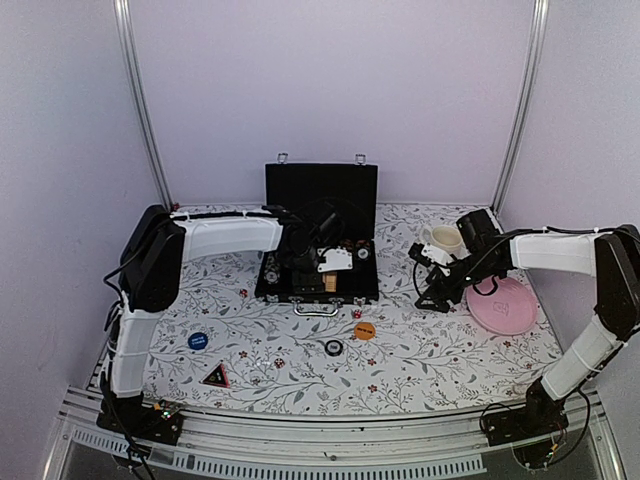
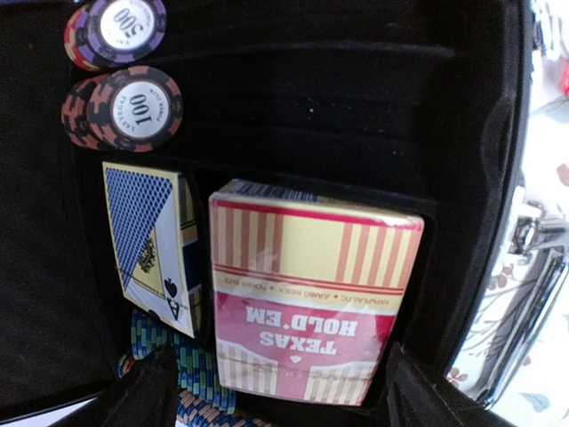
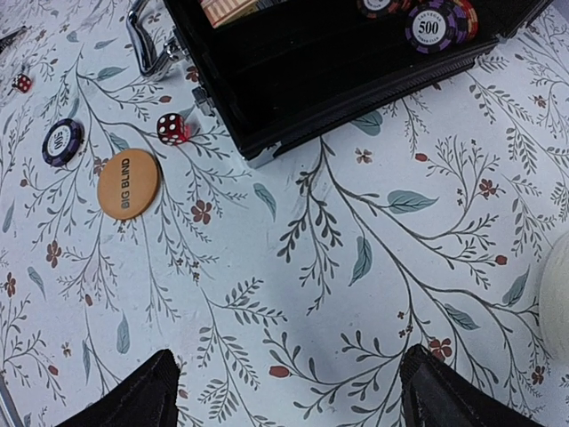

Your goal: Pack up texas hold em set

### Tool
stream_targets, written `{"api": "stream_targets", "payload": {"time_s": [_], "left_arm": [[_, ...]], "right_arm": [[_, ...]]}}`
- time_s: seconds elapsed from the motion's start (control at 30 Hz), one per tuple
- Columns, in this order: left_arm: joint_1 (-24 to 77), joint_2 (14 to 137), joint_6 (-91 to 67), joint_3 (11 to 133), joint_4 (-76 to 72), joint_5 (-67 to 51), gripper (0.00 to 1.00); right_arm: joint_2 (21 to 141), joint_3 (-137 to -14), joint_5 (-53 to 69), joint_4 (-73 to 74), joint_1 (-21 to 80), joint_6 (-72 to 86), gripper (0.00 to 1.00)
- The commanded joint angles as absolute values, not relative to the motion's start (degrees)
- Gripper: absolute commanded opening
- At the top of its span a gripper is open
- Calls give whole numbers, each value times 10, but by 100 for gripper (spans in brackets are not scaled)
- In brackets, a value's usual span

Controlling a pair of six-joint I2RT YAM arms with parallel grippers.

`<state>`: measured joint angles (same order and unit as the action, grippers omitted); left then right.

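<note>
L gripper (image 2: 276,396): jaws apart astride red-striped cardboard Texas Hold'em card deck (image 2: 311,294). Deck sits in its slot in open black rectangular briefcase (image 1: 320,200), looks seated, not gripped. R gripper (image 3: 284,391): spread, empty, above floral tablecloth (image 3: 356,311) nr orange round Big Blind button (image 3: 128,183) and red die (image 3: 172,128), not lined up for a pickup.

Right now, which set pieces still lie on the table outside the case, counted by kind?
Buttons: 2
Chip: 1
Triangle: 1
Dice: 2
Total: 6
</note>
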<state>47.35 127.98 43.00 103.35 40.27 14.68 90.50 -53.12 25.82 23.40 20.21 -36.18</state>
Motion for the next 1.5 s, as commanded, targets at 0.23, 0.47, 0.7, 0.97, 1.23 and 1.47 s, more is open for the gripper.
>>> {"api": "stream_targets", "payload": {"time_s": [0.23,0.47,0.7,0.97,1.23,1.47], "left_arm": [[473,1216,310,1053,357,147,73],[452,1326,90,1186,403,222,46],[444,1331,9,1165,379,201,0],[444,1338,-10,1121,374,165,0],[450,1325,-19,1068,374,150,0],[463,1315,-24,1033,374,147,0]], "right_arm": [[923,-551,254,247,207,-370,85],[926,-552,253,249,208,-370,85],[926,-552,251,251,208,-372,85],[930,-553,247,256,209,-374,86],[932,-554,248,258,211,-376,86],[936,-556,248,263,215,-377,86]]}}
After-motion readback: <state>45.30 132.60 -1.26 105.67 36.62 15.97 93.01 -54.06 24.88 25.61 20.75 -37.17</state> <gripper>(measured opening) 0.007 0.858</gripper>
